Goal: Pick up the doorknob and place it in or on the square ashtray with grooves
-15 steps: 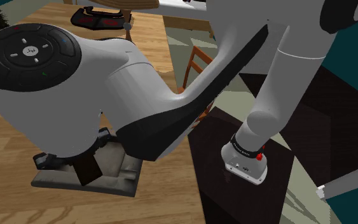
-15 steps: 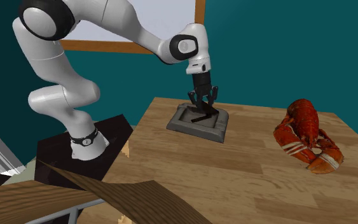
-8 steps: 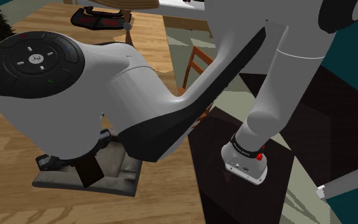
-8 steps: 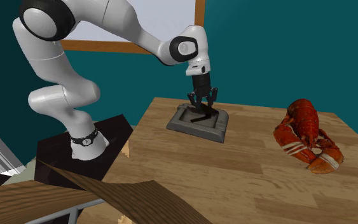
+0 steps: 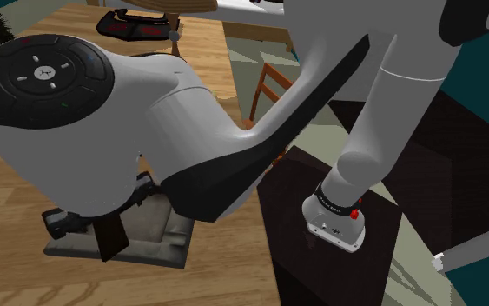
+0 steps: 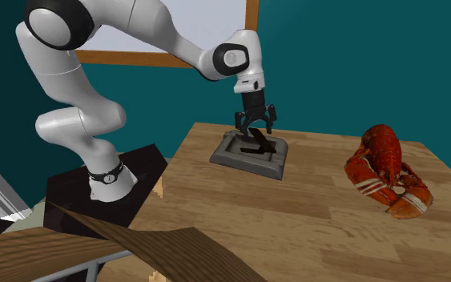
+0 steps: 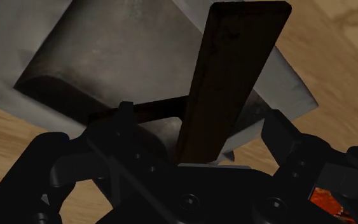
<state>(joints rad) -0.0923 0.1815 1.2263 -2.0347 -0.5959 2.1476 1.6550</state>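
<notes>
1. Doorknob (image 7: 234,76), a dark piece with a flat plate, lies in the hollow of the square grey ashtray (image 6: 247,163) on the bench (image 6: 295,220).
2. The gripper (image 6: 255,126) hangs just above it, fingers spread apart and clasping nothing.
3. The placing looks done; the next move would be a straight lift, without snagging the plate.
4. The ashtray sits near the bench's far edge. Open bench runs toward the second exterior view's right, up to the red lobster (image 6: 384,170).
</notes>
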